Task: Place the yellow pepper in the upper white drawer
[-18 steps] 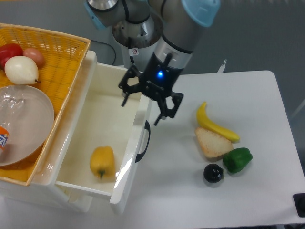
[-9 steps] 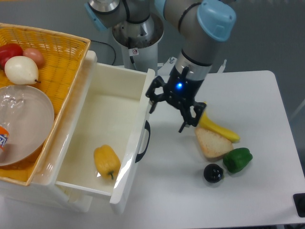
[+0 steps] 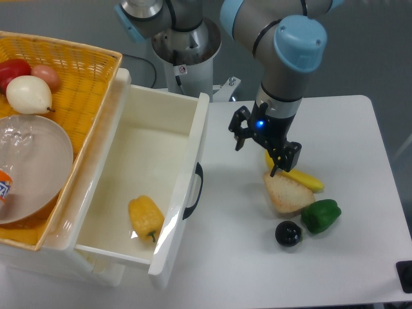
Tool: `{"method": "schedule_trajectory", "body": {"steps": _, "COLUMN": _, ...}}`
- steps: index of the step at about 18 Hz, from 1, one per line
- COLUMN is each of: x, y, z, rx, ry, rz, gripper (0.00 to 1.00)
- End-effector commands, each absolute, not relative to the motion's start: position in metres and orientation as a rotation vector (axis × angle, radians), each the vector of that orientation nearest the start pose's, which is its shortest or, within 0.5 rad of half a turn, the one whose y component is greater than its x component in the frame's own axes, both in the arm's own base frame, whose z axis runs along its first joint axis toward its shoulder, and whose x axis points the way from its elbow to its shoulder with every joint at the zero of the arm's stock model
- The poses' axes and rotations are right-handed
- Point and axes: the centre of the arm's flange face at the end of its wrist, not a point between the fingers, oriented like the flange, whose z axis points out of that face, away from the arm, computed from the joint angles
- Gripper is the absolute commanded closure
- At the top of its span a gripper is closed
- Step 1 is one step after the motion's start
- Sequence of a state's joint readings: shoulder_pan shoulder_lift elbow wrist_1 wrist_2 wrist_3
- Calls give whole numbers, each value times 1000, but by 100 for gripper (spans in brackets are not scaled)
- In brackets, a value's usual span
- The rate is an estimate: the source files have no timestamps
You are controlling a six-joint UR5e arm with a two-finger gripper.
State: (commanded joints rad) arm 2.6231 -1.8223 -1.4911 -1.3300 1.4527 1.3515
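Yellow pepper (image 3: 145,217) in upper white drawer (image 3: 145,149), jaws spread — empty, banana (image 3: 297,175) partly hidden behind them

Bright, even overhead lighting; sharp throughout.
Soft, short shadows under the gripper (image 3: 257,149) and the black handle (image 3: 193,190) on the white surface (image 3: 347,129). Glare streak along the glossy front wall of the upper white drawer (image 3: 168,226). Blue indicator glowing on the wrist. Slight softness at far edges.

Robot lab: UR5e arm (image 3: 283,58) on white table (image 3: 347,129), toy food.
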Motion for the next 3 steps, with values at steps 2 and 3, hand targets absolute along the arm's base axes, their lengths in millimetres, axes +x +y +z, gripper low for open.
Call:
{"method": "schedule_trajectory", "body": {"steps": 2, "x": -451, "y": 427, "z": 413, "rx": -2970, "ry": 462, "rz": 57, "gripper": 0}}
{"method": "schedule_trajectory", "body": {"steps": 3, "x": -450, "y": 429, "z": 411, "rx": -2975, "ry": 471, "rz": 63, "gripper": 0}}
